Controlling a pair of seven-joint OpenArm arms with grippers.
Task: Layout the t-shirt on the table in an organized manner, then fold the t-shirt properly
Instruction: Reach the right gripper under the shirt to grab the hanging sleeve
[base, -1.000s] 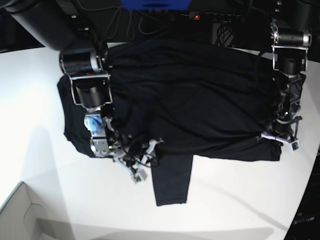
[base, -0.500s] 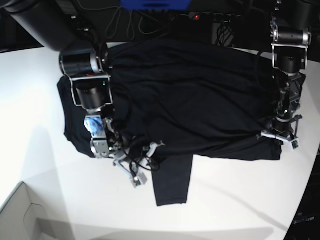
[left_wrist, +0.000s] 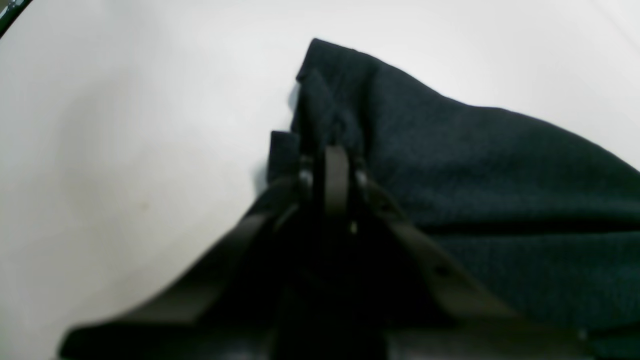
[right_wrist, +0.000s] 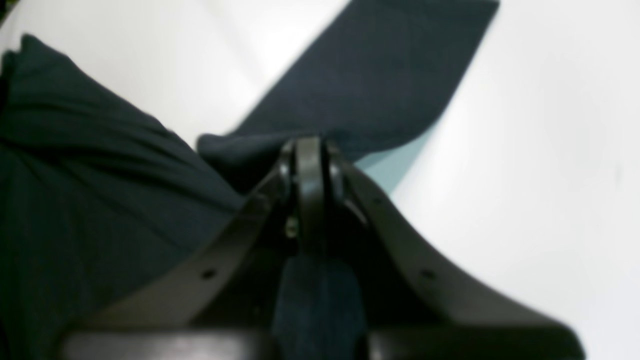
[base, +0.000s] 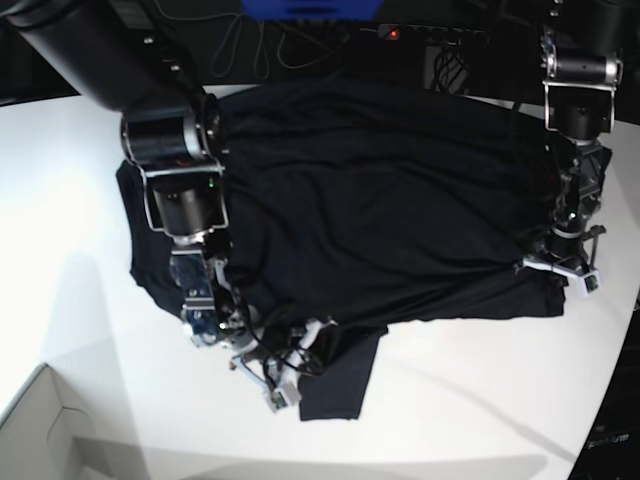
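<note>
On the table (base: 60, 230), t-shirt (base: 380, 200) spread (sleeve forward), left claw (base: 562, 268), right claw (base: 290, 375) each clamping its fabric.

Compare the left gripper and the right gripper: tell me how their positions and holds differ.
The left gripper pinches a corner of the t-shirt; the right gripper pinches the fabric beside the projecting sleeve. In the base view, left sits at the shirt's right edge, right near its lower middle. Both are shut on fabric.

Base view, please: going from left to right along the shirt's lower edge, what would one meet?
White box corner → right claw, shut on the black t-shirt beside its projecting sleeve → the soft black t-shirt's body → left claw, shut on its corner → bare white tabletop.
</note>
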